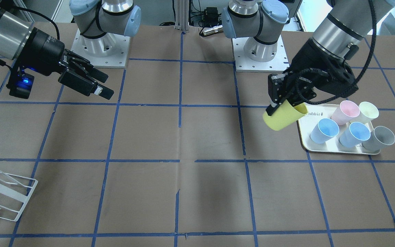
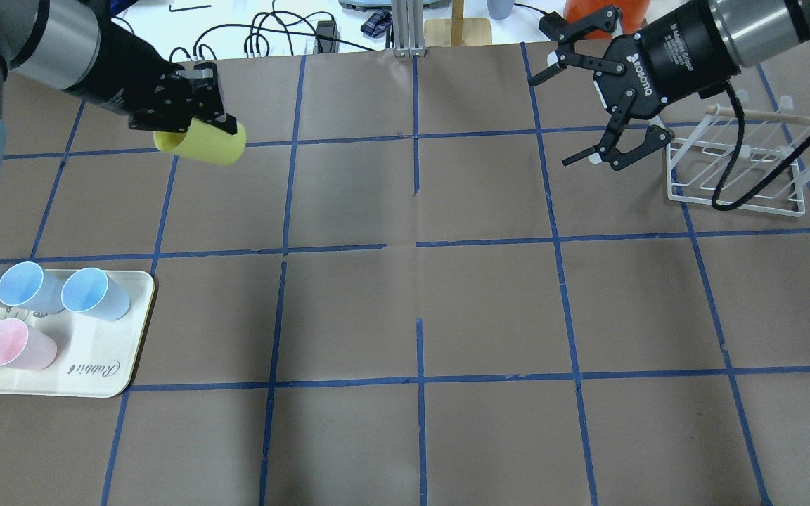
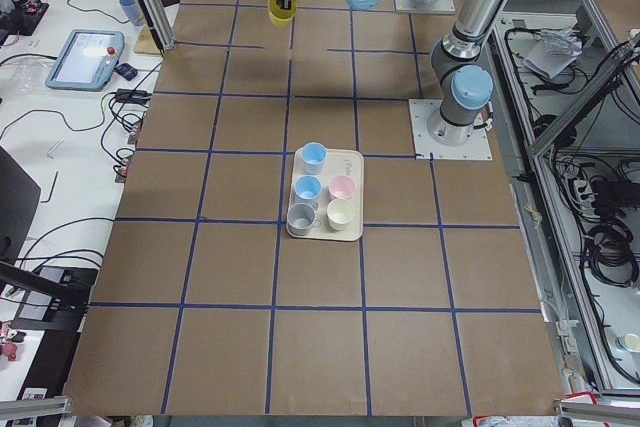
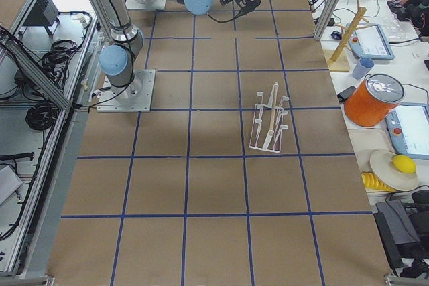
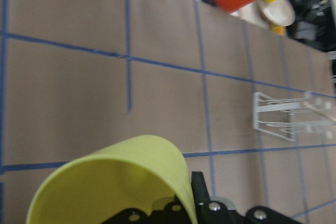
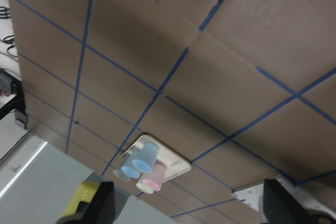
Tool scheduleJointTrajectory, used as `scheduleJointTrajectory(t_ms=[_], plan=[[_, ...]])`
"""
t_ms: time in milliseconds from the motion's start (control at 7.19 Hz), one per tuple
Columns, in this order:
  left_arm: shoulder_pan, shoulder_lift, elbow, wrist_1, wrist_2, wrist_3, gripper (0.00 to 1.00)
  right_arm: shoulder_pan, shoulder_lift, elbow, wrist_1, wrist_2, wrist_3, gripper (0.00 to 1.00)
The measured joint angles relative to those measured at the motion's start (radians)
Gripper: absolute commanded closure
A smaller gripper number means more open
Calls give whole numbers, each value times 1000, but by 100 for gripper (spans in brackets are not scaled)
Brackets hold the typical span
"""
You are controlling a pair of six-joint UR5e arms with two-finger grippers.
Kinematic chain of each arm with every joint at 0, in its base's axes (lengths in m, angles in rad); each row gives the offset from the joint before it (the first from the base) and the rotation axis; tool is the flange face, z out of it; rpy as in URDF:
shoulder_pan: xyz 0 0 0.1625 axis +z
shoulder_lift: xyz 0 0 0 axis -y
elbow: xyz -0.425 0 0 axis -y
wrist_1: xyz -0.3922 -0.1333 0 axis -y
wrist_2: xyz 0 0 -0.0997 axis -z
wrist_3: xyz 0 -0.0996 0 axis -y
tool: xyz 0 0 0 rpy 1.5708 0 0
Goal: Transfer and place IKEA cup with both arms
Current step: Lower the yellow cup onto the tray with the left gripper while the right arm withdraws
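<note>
Brown-papered table (image 2: 489, 295) — near its far-left corner the left gripper (image 2: 211, 123) clamps the IKEA cup (image 2: 201, 144) aloft, lying sideways, base pointing at the right gripper (image 2: 553, 119), spread open near the far-right corner.

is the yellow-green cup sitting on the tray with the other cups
No, the IKEA cup is held on its side in the left gripper, above the table and well away from the tray.

"ROBOTIQ" on R claw (image 2: 551, 121), script "Rabbit" on cream tray (image 2: 118, 337)
</note>
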Motion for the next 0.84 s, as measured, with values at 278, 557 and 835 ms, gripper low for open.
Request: scheduleJointTrajectory(t_ms=[278, 557, 835], plan=[[69, -27, -11, -33, 269, 285, 100, 6, -47, 7, 2, -261, -83, 0], [169, -41, -90, -26, 408, 527, 100, 49, -86, 14, -12, -456, -155, 0], [264, -14, -245, 27, 425, 652, 100, 156, -94, 53, -109, -642, -220, 0]])
